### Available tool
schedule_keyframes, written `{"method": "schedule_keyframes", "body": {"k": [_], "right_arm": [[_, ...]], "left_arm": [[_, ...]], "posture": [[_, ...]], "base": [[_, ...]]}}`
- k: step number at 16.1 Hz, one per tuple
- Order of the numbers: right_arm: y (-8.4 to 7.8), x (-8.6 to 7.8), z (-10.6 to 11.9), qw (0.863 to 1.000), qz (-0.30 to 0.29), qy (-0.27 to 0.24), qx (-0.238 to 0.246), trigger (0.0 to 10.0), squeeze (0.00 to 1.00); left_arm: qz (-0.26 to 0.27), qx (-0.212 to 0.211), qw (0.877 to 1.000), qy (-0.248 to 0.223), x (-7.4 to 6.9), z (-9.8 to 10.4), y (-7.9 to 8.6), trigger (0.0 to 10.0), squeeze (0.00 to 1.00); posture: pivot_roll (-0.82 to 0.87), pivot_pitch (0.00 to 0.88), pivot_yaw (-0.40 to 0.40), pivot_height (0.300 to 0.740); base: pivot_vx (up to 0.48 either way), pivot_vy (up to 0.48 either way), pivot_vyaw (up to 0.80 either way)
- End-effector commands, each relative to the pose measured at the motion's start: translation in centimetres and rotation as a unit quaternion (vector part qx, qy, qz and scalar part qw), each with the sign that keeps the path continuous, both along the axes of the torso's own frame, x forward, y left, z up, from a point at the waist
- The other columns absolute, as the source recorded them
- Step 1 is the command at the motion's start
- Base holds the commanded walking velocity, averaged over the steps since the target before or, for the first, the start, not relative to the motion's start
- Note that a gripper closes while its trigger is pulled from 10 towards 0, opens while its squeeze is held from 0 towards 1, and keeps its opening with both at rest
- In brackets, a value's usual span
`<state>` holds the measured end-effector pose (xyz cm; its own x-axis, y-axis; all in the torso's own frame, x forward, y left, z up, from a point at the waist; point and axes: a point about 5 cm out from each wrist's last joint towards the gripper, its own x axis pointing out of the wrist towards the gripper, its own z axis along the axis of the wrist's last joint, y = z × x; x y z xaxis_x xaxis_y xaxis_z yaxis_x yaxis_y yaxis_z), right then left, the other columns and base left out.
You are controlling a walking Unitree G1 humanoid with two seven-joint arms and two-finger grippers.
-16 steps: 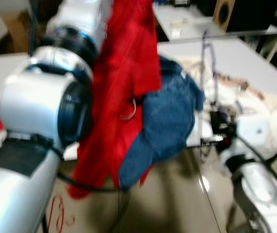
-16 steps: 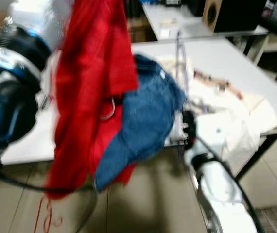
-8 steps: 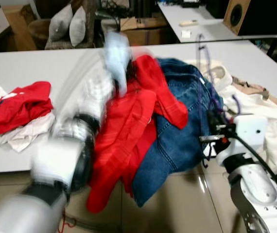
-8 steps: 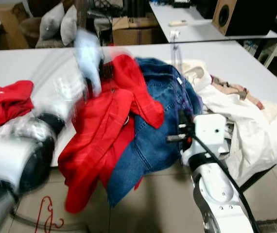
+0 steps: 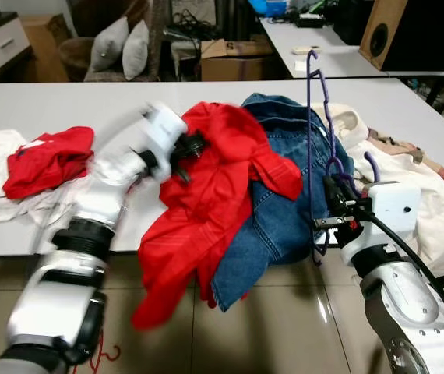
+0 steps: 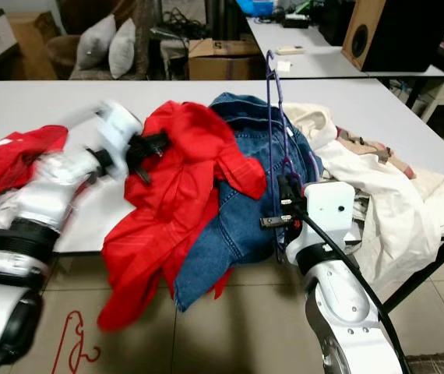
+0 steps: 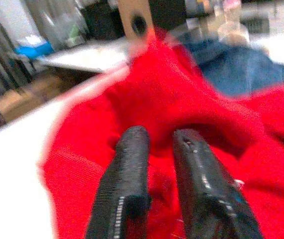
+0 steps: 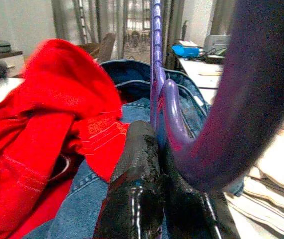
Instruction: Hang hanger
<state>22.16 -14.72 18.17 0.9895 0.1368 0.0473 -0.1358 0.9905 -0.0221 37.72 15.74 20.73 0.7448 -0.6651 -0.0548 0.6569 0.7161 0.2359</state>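
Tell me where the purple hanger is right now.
The purple hanger stands upright on the robot's right, pinched in the right gripper at the table's near edge, against the blue jeans and beside the red garment.

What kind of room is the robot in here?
Probably a living or work room used for sorting laundry: clothes are heaped on a white table, with cushions, a cardboard box and a speaker behind.
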Motion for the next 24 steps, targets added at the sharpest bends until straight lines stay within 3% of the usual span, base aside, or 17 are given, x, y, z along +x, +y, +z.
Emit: {"method": "schedule_keyframes", "body": {"k": [1, 4, 5, 6, 7, 8, 9, 11, 12, 16, 24], "right_arm": [[0.0, 0.2, 0.2, 1.000, 0.005, -0.008, 0.009, 10.0, 0.00], [0.0, 0.3, 0.4, 1.000, 0.007, -0.015, 0.014, 10.0, 0.00], [0.0, 0.1, 0.9, 0.999, 0.008, -0.028, 0.023, 10.0, 0.00], [0.0, -0.1, 1.1, 0.999, 0.011, -0.034, 0.025, 10.0, 0.00], [0.2, -0.4, 1.5, 0.998, 0.021, -0.043, 0.029, 10.0, 0.00], [0.4, -0.8, 1.6, 0.998, 0.031, -0.045, 0.033, 10.0, 0.00], [0.5, -1.0, 1.5, 0.998, 0.033, -0.042, 0.036, 10.0, 0.00], [1.0, -1.6, 0.6, 0.998, 0.035, -0.023, 0.051, 10.0, 0.00], [1.2, -1.6, 0.5, 0.997, 0.040, -0.020, 0.056, 10.0, 0.00], [2.0, -1.5, 0.0, 0.996, 0.069, -0.006, 0.061, 10.0, 0.00], [2.3, -1.7, -0.4, 0.995, 0.078, 0.000, 0.064, 10.0, 0.00]], "left_arm": [[-0.009, -0.028, 0.999, -0.017, 0.0, 1.9, 0.3, 10.0, 1.00], [-0.023, -0.108, 0.993, -0.037, -0.9, 4.6, 1.4, 10.0, 1.00], [0.008, -0.119, 0.992, -0.038, -1.8, 4.8, 2.6, 10.0, 1.00], [0.038, -0.100, 0.994, -0.038, -2.1, 4.3, 3.3, 10.0, 1.00], [0.080, -0.048, 0.994, -0.056, -2.9, 3.4, 4.1, 10.0, 0.39], [0.122, -0.030, 0.988, -0.087, -4.1, 2.6, 4.2, 10.0, 0.00], [0.151, -0.027, 0.984, -0.090, -4.7, 2.2, 4.2, 10.0, 0.00], [0.189, -0.071, 0.978, -0.058, -7.6, 0.4, 2.9, 10.0, 0.00], [0.200, -0.060, 0.977, -0.048, -8.5, -0.4, 2.5, 10.0, 0.00], [0.220, -0.030, 0.974, -0.036, -9.8, -1.7, 1.7, 10.0, 0.00], [0.221, -0.019, 0.975, -0.024, -10.4, -1.7, 1.2, 10.0, 0.00]], "posture": [[-0.03, 0.000, 0.023, 0.740], [-0.03, 0.000, 0.039, 0.740], [-0.03, 0.000, 0.057, 0.740], [-0.03, 0.000, 0.059, 0.740], [-0.04, 0.000, 0.067, 0.740], [-0.03, 0.000, 0.073, 0.740], [-0.03, 0.000, 0.073, 0.740], [-0.02, 0.000, 0.064, 0.740], [-0.02, 0.000, 0.060, 0.740], [0.00, 0.000, 0.042, 0.740], [0.01, 0.000, 0.050, 0.740]], "base": [[0.000, 0.000, 0.00], [0.000, 0.000, 0.00], [0.000, 0.000, 0.00], [0.000, 0.000, 0.00], [0.000, 0.000, 0.00], [0.000, 0.000, 0.00], [0.000, 0.000, 0.00], [0.000, 0.480, 0.00], [0.000, 0.480, 0.00], [0.000, 0.480, 0.00], [0.000, 0.480, 0.00]]}}
